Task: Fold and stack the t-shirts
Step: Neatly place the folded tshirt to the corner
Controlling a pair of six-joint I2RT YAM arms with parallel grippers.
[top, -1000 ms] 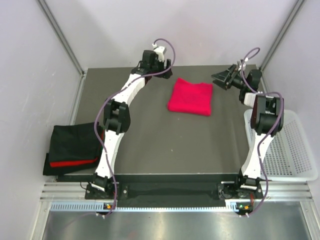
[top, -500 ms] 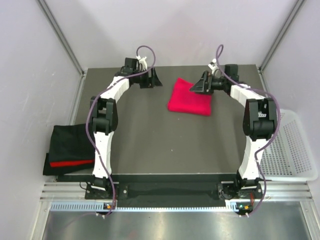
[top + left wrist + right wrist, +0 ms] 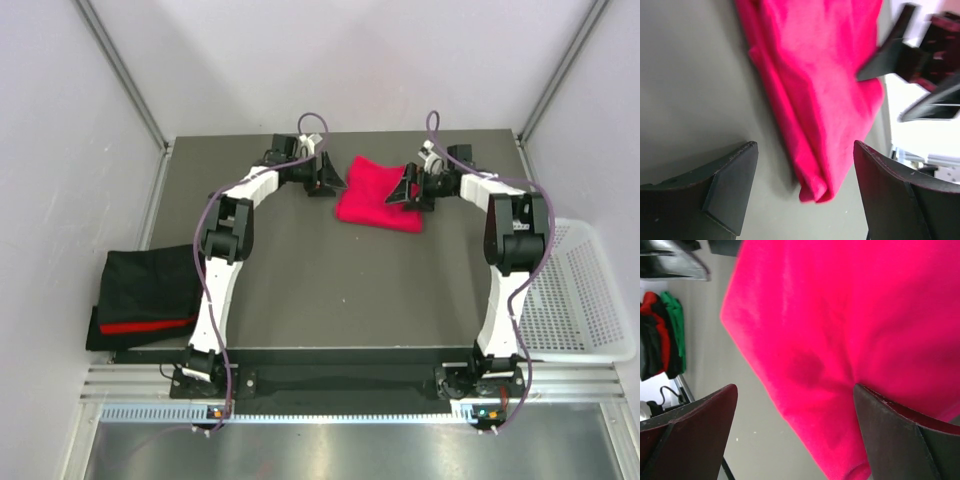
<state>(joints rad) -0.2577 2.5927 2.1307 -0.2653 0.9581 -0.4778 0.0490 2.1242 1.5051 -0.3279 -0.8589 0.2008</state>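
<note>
**Now: both grippers spread at the folded magenta shirt**

Top view. A magenta-red t-shirt (image 3: 378,196), folded to a compact rectangle, lies on the far half of the dark table (image 3: 330,280), roughly midway between its left and right sides. The left gripper (image 3: 330,180) sits low at the shirt's left edge, and the right gripper (image 3: 408,188) sits over its right part. The two arms reach inward toward each other across the cloth. A pile of folded shirts (image 3: 145,295), black on top with a red layer showing at its near edge, rests at the table's near-left corner, well apart from the magenta shirt. A white mesh basket (image 3: 585,300) stands beside the table's right edge.

Left wrist view. The left gripper's jaws are parted wide, and the shirt's layered fold edge (image 3: 810,170) lies between the two fingers (image 3: 732,187). Whether either finger touches the cloth cannot be told. The right gripper (image 3: 912,70) appears beyond the shirt.

Right wrist view. The right gripper's jaws are likewise spread, with nothing grasped. Magenta cloth (image 3: 840,315) fills the space between and beyond the fingers (image 3: 895,435). Red, black and green layers of the pile (image 3: 662,335) show at the far left.
</note>
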